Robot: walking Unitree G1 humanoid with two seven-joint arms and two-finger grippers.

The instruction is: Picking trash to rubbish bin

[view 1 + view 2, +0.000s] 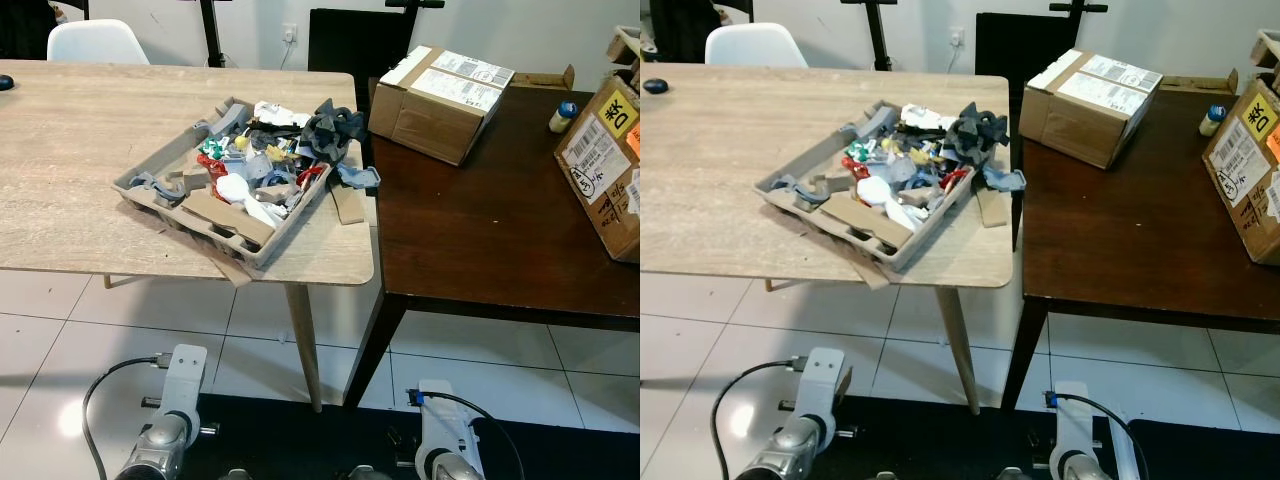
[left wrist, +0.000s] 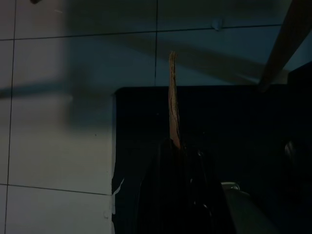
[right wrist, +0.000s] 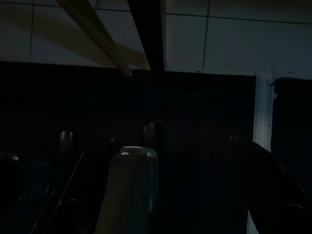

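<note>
A grey cardboard tray [image 1: 150, 190] heaped with mixed trash [image 1: 265, 160] of paper, plastic and cardboard scraps sits on the light wooden table [image 1: 70, 140]. Loose cardboard pieces [image 1: 348, 203] lie beside it at the table's corner. Both silver arms hang low in front of the table, the left arm [image 1: 170, 420] and the right arm [image 1: 440, 440]. In the dark left wrist view my left gripper [image 2: 175, 144] is shut on a thin brown cardboard strip [image 2: 171, 97], held upright over a black floor patch [image 2: 136, 126]. My right gripper [image 3: 175, 195] hangs open, both fingers [image 3: 273, 190] showing.
A dark wooden table [image 1: 480, 230] butts against the light one on the right and carries cardboard boxes [image 1: 440, 85] [image 1: 605, 165] and a small bottle [image 1: 565, 115]. A white chair [image 1: 98, 42] stands behind. White floor tiles [image 1: 60, 340] and a black mat [image 1: 300, 440] lie below.
</note>
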